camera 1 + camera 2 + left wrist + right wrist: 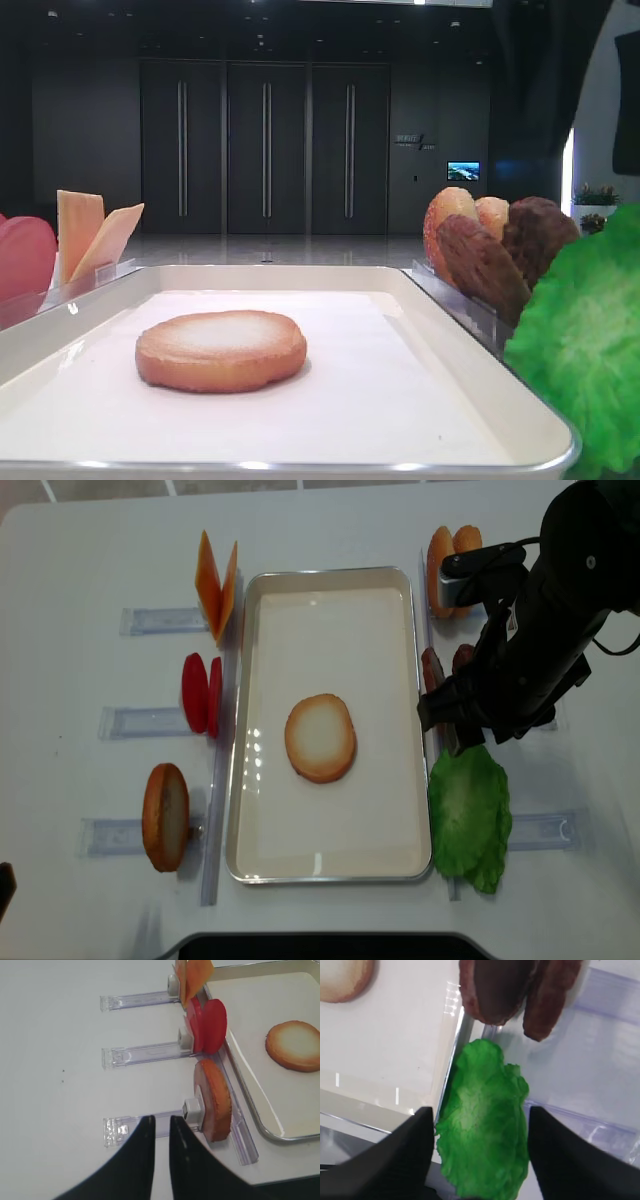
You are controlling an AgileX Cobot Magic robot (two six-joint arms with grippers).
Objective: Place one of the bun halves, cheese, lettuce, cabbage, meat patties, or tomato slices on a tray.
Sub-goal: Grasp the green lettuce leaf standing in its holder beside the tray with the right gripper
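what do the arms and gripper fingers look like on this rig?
All matte black. The right arm is bulky, with a grey-and-black camera block near its wrist and a thin black cable looping off the side. The right gripper has broad, flat, wedge-shaped black fingers; the left gripper shows two narrower tapering black fingers. No markings visible.

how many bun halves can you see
4: one bun half flat on the tray, one upright in the near-left holder, two upright in the far-right holder. More could hide behind those.
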